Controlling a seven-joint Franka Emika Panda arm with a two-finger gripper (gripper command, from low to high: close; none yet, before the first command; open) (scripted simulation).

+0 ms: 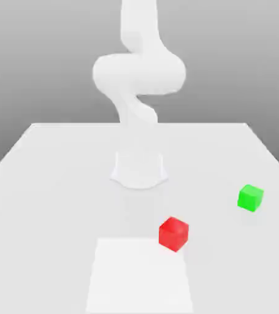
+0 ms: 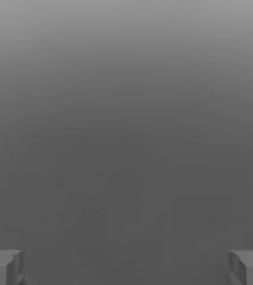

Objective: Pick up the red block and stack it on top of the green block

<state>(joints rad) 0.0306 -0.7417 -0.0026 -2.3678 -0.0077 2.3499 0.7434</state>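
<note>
Foremost, for the grasp: red block (image 1: 173,233), outside the gap between the fingers (image 2: 3,268) and ungripped; seen on the tabletop (image 1: 49,214), turned with an edge toward the exterior view, at the far corner of a pale rectangular patch (image 1: 138,276) on the exterior view's right side of it. Next outward, as the intended support: green block (image 1: 251,198), likewise outside the fingers' gap, farther toward the exterior view's right and nearer the table's back edge than the red block; well apart from it, with bare tabletop between. Farther back: base of the Panda arm (image 1: 139,172), beneath pale, rounded links (image 1: 139,73) rising out of the exterior view's top.

In the hand view: gripper (image 2: 126,268) with fingers spread wide, one on either side of a vacant gap, without a block in their grasp. Beyond the fingers: only a plain grey gradient, suggesting an aim away from the blocks.

Stage of the task, by judgement: at the outset. Accomplished: open fingers, ready for a cube. Remaining: approach to the red block, alignment of the fingers with opposite faces, closure, lift, carriage to the green block, centred placement on top, and release.
</note>
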